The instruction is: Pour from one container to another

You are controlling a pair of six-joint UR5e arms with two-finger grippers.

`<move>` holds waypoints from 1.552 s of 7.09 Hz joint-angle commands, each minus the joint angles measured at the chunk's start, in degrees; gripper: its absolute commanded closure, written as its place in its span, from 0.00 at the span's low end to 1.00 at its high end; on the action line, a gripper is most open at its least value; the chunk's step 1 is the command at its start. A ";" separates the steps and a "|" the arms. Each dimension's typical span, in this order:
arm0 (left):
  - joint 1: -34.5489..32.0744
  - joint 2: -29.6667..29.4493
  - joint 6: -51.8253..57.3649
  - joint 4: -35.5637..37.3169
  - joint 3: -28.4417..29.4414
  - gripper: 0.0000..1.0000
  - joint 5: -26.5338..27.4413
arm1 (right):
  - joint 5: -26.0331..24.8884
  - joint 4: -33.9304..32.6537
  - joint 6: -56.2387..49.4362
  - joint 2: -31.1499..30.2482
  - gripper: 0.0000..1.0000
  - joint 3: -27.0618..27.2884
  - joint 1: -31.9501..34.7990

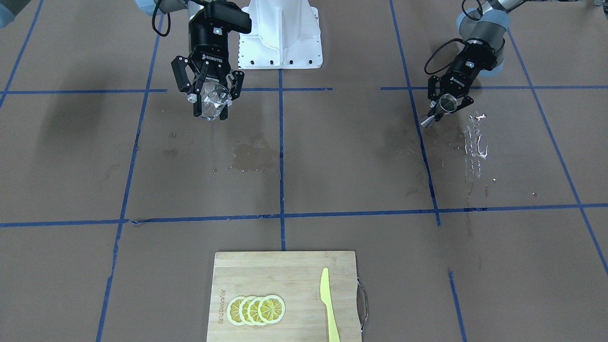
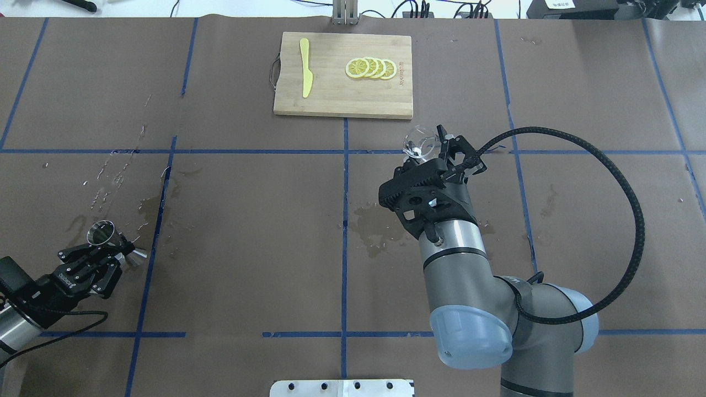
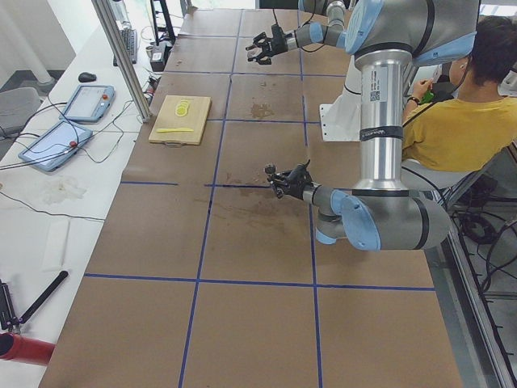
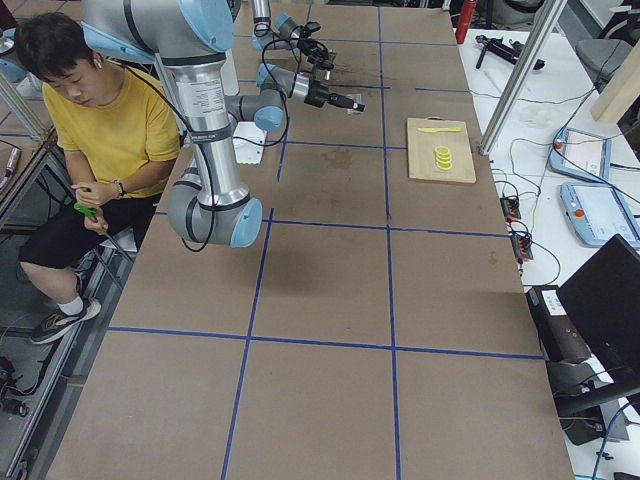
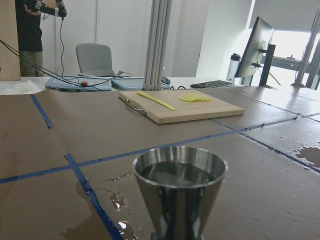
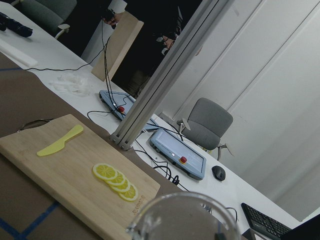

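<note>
While my left gripper (image 1: 441, 105) clamps the metal cup (image 5: 179, 190) and my right gripper (image 1: 211, 102) clamps the glass (image 2: 418, 144), well apart, tilting early could spill onto the tabletop (image 1: 332, 166).

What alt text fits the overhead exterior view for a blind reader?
At a brown table, the left end effector grips a metal cup and the right end effector a clear glass. A cutting board with lemon slices and a yellow knife lies beyond.
</note>
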 commanded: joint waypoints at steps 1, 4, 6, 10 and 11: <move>-2.25 -0.37 -0.25 2.59 0.28 1.00 0.07 | 0.00 0.00 0.00 -0.12 1.00 -0.02 0.00; -3.06 -0.72 -3.86 6.65 0.28 1.00 -0.28 | 0.00 0.00 0.00 -0.20 1.00 -0.02 0.00; -3.15 -0.90 -5.43 8.31 0.63 1.00 -0.28 | 0.00 0.00 0.00 -0.29 1.00 -0.02 0.00; -3.58 -2.12 -5.62 8.32 1.07 1.00 -0.37 | 0.00 0.00 0.00 -0.21 1.00 -0.02 0.00; -3.76 -2.21 -5.62 8.32 1.16 1.00 -0.37 | 0.00 0.00 0.00 -0.20 1.00 -0.02 0.00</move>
